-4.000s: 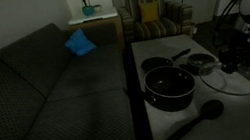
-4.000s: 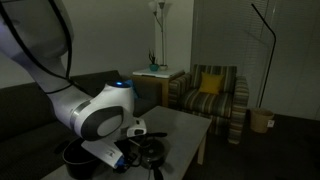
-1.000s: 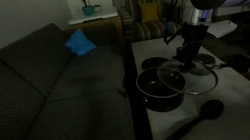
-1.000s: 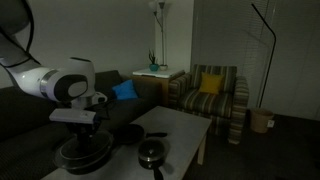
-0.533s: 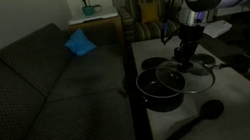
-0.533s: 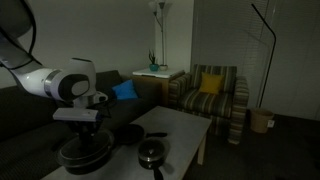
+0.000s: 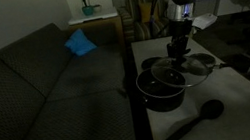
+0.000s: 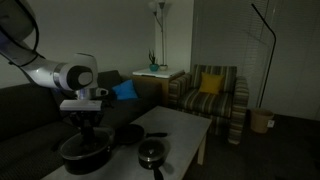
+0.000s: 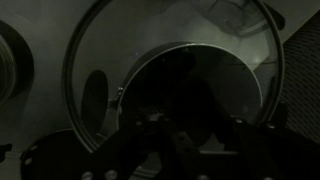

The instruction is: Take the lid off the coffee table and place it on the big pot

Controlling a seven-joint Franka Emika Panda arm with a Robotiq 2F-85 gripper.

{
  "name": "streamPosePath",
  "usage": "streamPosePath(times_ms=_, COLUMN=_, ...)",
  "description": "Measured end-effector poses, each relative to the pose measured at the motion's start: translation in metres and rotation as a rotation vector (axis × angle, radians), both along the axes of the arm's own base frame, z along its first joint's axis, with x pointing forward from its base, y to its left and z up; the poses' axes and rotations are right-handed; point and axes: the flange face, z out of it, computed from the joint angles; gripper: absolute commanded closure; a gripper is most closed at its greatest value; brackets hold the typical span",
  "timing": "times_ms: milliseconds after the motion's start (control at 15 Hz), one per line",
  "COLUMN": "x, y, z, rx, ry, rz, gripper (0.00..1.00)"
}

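Gripper [image 7: 175,56] partly closed, apparently on the centre knob of the lid [image 7: 193,67]. The lid hangs level beneath it, lifted clear of the coffee table [image 7: 240,107].

Over the last second, arm and lid have slid left in an exterior view, toward the big pot [image 7: 164,94] at lower middle of frame. The lid now overlaps the pot, but its right edge overhangs.

Wrist view: the pot's rim shows through the glass, off-centre toward lower right.

Judgement: carry nearly done. It needs a small further shift to centre, then lower and release. Risk is the rim seating askew
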Motion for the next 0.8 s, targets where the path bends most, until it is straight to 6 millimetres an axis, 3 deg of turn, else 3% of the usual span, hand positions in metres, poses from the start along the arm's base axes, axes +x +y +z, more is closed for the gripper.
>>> streamPosePath(times_ms=400, x=0.008, y=0.028, z=-0.011, rx=-0.026, ry=0.050, rz=0.099, gripper=0.86)
streamPosePath(times_ms=800, x=0.002, y=0.066, z=-0.025, rx=-0.032, ry=0.046, rz=0.170, gripper=0.86)
